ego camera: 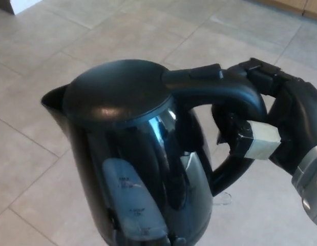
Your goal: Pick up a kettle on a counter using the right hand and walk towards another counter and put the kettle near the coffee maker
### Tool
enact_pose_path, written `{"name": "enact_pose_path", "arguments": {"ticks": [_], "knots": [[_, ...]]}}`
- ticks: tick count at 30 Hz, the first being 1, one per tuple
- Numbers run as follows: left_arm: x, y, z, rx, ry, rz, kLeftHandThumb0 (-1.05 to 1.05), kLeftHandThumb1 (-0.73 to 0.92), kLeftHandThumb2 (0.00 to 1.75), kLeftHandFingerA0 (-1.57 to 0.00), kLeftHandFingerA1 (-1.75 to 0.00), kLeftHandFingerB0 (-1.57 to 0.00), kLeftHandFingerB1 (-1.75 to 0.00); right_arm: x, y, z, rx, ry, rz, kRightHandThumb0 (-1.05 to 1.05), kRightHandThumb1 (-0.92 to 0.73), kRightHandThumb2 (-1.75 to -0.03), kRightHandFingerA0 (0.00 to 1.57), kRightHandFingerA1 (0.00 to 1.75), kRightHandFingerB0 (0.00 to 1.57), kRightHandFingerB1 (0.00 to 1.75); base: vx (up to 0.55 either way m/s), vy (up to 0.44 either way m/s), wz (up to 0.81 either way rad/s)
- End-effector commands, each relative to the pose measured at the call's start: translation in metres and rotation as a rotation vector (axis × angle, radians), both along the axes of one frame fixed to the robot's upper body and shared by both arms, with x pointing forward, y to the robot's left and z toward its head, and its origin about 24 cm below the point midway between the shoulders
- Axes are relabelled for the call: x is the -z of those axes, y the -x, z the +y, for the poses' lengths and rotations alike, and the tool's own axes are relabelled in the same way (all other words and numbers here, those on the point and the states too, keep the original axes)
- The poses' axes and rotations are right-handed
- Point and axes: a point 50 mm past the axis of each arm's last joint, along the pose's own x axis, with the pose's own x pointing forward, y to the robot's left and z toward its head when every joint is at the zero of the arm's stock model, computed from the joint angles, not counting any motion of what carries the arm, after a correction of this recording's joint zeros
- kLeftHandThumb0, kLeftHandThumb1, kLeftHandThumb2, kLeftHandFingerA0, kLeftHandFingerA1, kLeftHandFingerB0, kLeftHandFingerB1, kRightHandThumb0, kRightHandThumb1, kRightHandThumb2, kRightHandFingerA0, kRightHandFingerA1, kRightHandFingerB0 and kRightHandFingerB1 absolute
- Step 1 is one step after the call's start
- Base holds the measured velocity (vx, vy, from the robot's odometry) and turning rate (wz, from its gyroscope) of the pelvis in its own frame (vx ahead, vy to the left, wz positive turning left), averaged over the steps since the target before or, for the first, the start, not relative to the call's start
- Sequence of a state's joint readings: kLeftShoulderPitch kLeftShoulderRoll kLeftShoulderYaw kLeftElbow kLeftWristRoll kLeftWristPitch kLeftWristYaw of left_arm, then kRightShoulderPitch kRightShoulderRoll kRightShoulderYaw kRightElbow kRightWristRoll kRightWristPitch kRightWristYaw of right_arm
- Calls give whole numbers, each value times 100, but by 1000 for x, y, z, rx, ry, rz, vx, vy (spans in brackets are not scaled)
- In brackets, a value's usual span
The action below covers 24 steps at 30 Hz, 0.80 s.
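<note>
Slippage is the risk: right hand (273,120) at three o'clock wraps only the black kettle's (140,159) handle (235,97), carried above tiled floor (56,46); walking sway could loosen it.

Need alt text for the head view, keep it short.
The robot's right hand grips the handle of a glossy black kettle, carried above a beige tiled floor. The kettle's spout points to picture left, its lid is closed; the left hand is not visible.

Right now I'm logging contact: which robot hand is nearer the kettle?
Right. The right robot hand grips the kettle by its handle; the left is out of view.
</note>
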State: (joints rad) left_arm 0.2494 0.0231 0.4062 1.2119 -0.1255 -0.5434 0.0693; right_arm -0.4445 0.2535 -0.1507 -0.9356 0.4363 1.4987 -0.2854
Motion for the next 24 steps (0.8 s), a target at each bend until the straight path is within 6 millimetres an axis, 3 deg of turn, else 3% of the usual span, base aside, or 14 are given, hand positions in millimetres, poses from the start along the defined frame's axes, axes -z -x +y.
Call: {"name": "enact_pose_path", "arguments": {"ticks": [1, 3, 4, 8, 9, 16, 18, 24], "knots": [[-4, 1, 3, 7, -39, -23, -9, 46, 115, -157, -148, -131, -143, -41, 5, 21, -32, -296, -239, -23, -49, -133, 102, 175, 83, 152, 188, 82, -22], [-3, 1, 2, 11, -41, -21, -9, 46, 115, -157, -148, -131, -143, -41, 6, 21, -31, -300, -241, -23, -49, -133, 102, 175, 83, 152, 204, 79, -17], [-3, 2, 2, 9, -42, -16, -8, 43, 112, -157, -146, -137, -134, -42, 6, 22, -34, -303, -245, -23, -49, -133, 102, 175, 83, 153, 251, 39, -16], [-3, 2, 2, 6, -43, -9, -8, 43, 112, -157, -146, -137, -134, -43, 7, 23, -37, -308, -251, -23, -49, -133, 102, 175, 83, 153, 294, -45, -10], [-4, 2, 3, 2, -43, -21, -7, 44, 118, -157, -152, -132, -143, -43, 9, 23, -43, -327, -255, -22, -51, -131, 102, 175, 81, 154, 313, -147, -4], [-5, 3, 1, 3, -48, -39, -10, 43, 117, -157, -153, -136, -140, -48, 23, 27, -105, -373, -314, -21, -51, -132, 102, 175, 80, 158, 386, -167, -20], [-3, 4, 2, -1, -35, -12, -5, 46, 116, -157, -145, -135, -135, -52, 24, 26, -103, -369, -338, -23, -46, -135, 102, 175, 83, 155, 263, 19, -33], [-2, 5, 2, -3, -22, -13, -10, 43, 110, -157, -147, -138, -135, -59, 23, 23, -78, -391, -373, -22, -51, -130, 101, 175, 80, 157, 375, 174, -61]]}}
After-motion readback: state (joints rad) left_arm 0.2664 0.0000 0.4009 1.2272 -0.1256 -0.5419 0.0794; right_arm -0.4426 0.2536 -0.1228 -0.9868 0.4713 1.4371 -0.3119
